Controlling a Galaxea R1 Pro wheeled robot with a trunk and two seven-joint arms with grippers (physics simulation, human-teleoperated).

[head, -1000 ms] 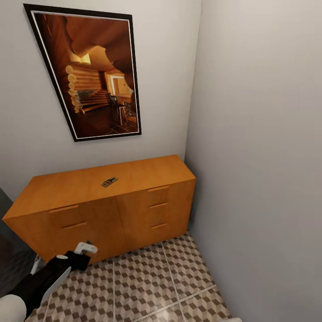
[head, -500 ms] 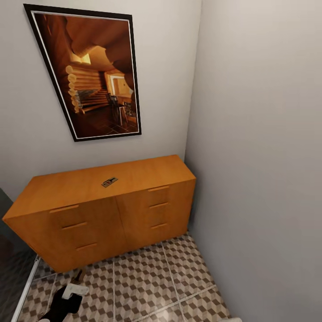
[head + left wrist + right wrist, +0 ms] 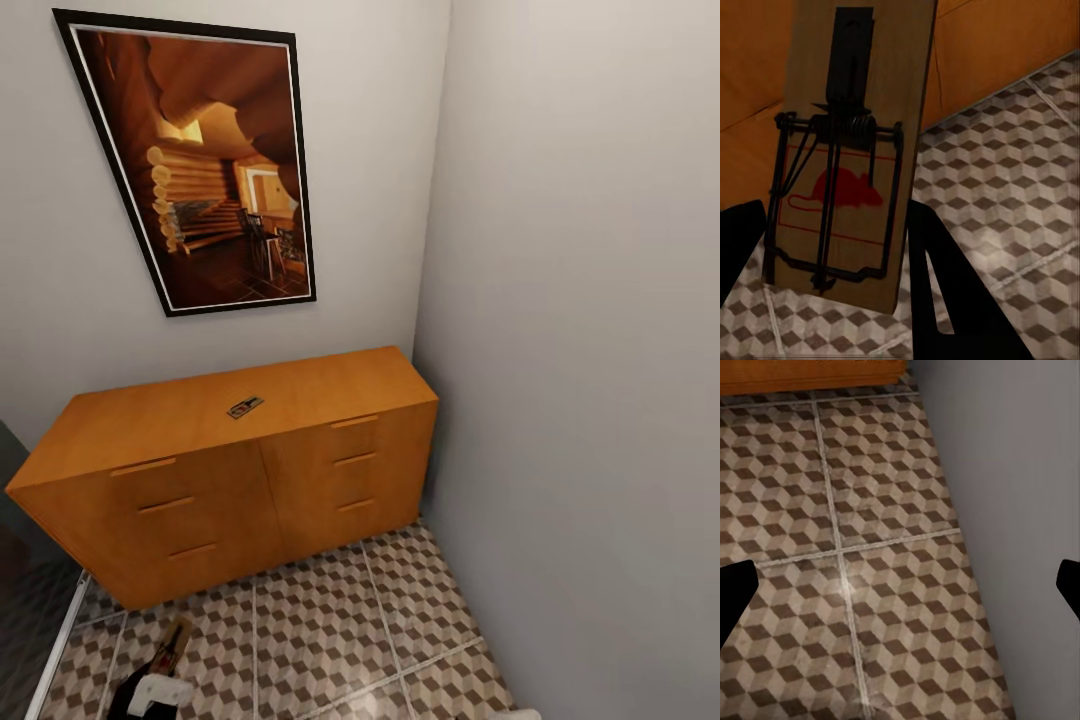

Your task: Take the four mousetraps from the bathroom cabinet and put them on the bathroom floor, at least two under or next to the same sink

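One mousetrap (image 3: 844,161) in left pincer (image 3: 832,247), lower edge cut off.

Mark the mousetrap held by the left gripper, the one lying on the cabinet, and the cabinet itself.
Held wooden mousetrap (image 3: 851,172): left wrist view, red mouse print.
Small flat mousetrap (image 3: 245,407): head view, board centre.
Orange-brown wooden cabinet (image 3: 150,420): head view, bare top.

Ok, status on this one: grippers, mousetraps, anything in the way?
Left gripper shut on a mousetrap, low over the bathroom floor. Right gripper open, holding nothing. Another mousetrap sits on the cabinet top. Nothing in the way.
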